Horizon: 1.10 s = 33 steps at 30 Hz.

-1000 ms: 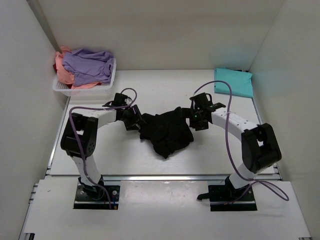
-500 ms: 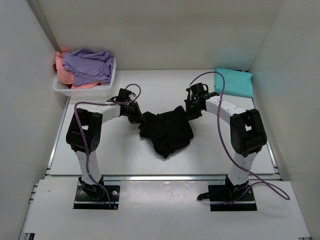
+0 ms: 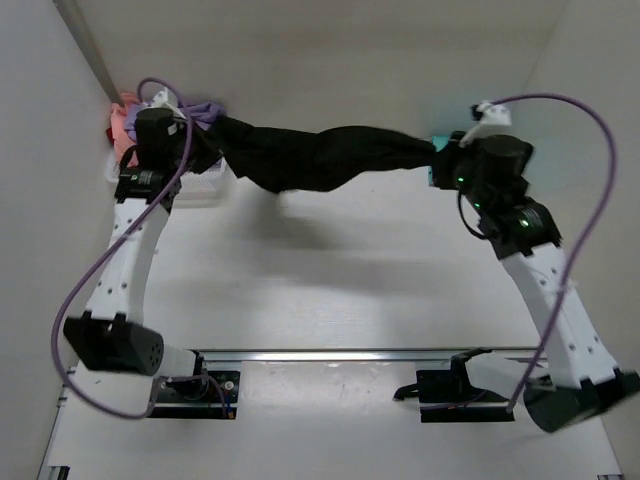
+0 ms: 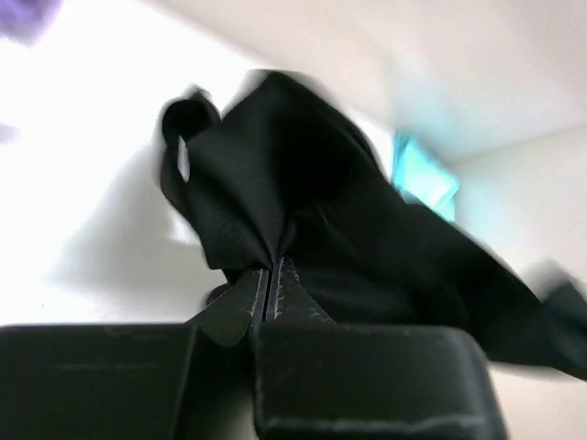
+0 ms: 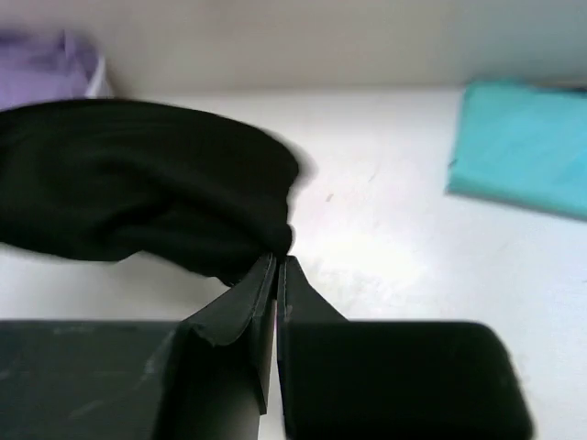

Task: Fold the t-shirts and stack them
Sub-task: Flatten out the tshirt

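Top external view has, at the far left corner, a white basket (image 3: 213, 186) holding a salmon-pink t-shirt (image 3: 120, 128) and a lavender t-shirt (image 3: 205, 107), both partly hidden behind the raised left arm. Just beside the basket, the left gripper (image 4: 269, 278) is closed tight on one end of the black t-shirt (image 3: 320, 155); the left wrist view shows its two fingers pressed together with a pinch of black cloth bunched between them. From there the black t-shirt stretches across the back of the scene as a long twisted band, sagging slightly in the middle and held up off the tabletop (image 3: 330, 280), where its soft shadow falls. At the other end the right gripper (image 5: 276, 266) is likewise clamped on the cloth, its fingers meeting on a fold at the edge of the fabric in the right wrist view. Furthest right, near the back corner, the teal t-shirt (image 5: 523, 147) lies flat on the tabletop, mostly hidden behind the right arm from above.
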Each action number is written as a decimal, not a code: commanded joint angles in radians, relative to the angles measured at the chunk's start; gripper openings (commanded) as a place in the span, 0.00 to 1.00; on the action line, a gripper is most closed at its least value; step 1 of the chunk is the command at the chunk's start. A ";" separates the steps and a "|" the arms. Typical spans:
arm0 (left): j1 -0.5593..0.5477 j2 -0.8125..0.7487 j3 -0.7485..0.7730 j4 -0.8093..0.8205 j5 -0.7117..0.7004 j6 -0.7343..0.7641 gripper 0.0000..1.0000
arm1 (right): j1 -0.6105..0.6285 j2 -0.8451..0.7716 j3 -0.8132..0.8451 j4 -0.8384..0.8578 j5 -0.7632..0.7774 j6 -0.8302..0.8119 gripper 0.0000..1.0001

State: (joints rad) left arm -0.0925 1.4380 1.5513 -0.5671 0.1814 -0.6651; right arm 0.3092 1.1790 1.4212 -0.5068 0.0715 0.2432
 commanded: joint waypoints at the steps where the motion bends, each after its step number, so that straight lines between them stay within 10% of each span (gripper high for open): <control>1: 0.005 -0.117 0.021 -0.112 -0.115 0.018 0.00 | -0.061 -0.105 -0.045 -0.022 0.120 0.015 0.00; 10: 0.014 -0.303 0.050 -0.139 -0.238 -0.028 0.00 | -0.265 -0.303 -0.090 -0.071 -0.018 0.036 0.00; 21: -0.007 -0.021 0.038 -0.083 -0.141 -0.070 0.00 | -0.252 -0.124 -0.133 0.014 -0.027 0.007 0.00; 23: -0.004 0.059 0.021 -0.053 -0.138 -0.074 0.11 | -0.239 -0.030 -0.127 0.072 0.010 -0.010 0.01; 25: 0.008 0.162 0.035 -0.011 -0.099 -0.074 0.54 | -0.237 0.068 -0.095 0.112 0.017 -0.037 0.00; 27: 0.019 0.302 0.087 0.001 -0.059 -0.080 0.65 | -0.231 0.227 -0.032 0.125 0.016 -0.053 0.00; 30: 0.013 0.396 0.181 -0.016 -0.017 -0.073 0.67 | -0.236 0.379 0.093 0.113 0.045 -0.055 0.43; 33: -0.010 0.374 0.133 -0.034 -0.037 -0.030 0.67 | -0.207 0.452 0.166 0.084 0.080 -0.056 0.52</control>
State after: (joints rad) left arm -0.0769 1.9221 1.6695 -0.6064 0.1333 -0.7353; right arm 0.0814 1.6386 1.4899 -0.4622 0.0834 0.2089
